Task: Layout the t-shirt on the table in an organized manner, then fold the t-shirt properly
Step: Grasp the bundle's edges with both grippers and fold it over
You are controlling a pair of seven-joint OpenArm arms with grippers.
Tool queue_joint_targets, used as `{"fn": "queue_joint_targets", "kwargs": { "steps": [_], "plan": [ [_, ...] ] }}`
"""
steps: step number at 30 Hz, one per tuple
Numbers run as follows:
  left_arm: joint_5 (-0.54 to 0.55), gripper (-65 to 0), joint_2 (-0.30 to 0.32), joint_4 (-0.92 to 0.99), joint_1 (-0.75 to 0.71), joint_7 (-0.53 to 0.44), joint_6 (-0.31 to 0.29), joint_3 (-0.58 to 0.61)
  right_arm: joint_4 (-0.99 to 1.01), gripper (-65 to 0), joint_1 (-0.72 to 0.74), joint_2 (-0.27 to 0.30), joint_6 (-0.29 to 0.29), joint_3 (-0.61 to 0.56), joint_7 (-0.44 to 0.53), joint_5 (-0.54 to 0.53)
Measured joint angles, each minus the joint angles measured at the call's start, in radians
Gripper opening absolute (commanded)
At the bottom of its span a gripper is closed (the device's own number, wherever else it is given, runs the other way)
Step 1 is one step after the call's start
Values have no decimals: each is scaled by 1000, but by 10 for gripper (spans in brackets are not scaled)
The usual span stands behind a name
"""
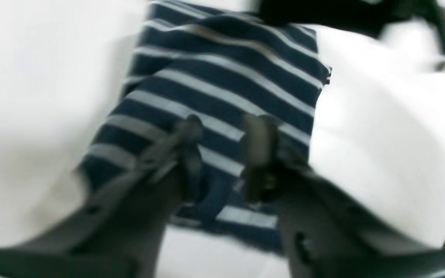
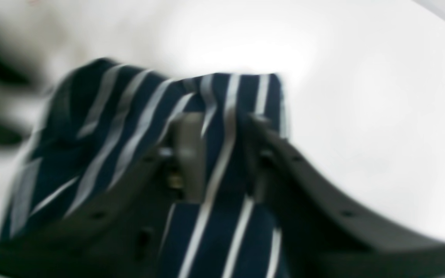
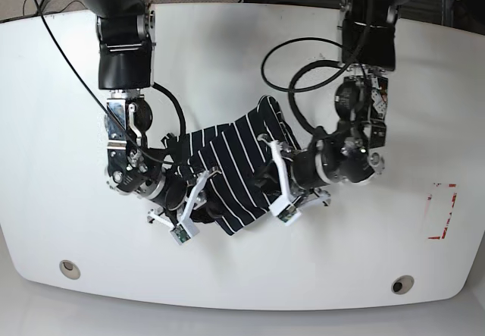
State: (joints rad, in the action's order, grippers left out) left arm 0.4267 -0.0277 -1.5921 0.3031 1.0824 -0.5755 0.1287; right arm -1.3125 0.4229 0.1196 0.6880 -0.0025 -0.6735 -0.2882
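Closing the still empty jaws of both end effectors above the striped cloth, left end effector (image 1: 222, 154) and right end effector (image 2: 222, 154). Seeing the t-shirt (image 3: 235, 161) crumpled in a heap near the middle of the desk (image 3: 250, 283), between the two arms; moving the end effectors back together toward the rear of the desk, while the cloth stays bunched before any folding.
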Motion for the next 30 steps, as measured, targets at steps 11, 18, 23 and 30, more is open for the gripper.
{"fn": "queue_joint_targets", "kwargs": {
  "steps": [11, 18, 23, 30],
  "plan": [
    [-79, -528, -79, 71, -127, -83, -1, 59, 313, -560, 90, -20, 0, 0, 231, 137],
    [-78, -522, -17, 184, -144, -141, -1, 69, 426, -561, 77, -36, 2, 0, 368, 210],
    [-55, -510, 28, 256, -137, -170, -2, 63, 468, -563, 42, 9, 14, 0, 431, 206],
    [-74, -510, 50, 266, -71, -159, 2, 68, 411, -563, -90, 60, 11, 38, 476, 179]
  ]
}}
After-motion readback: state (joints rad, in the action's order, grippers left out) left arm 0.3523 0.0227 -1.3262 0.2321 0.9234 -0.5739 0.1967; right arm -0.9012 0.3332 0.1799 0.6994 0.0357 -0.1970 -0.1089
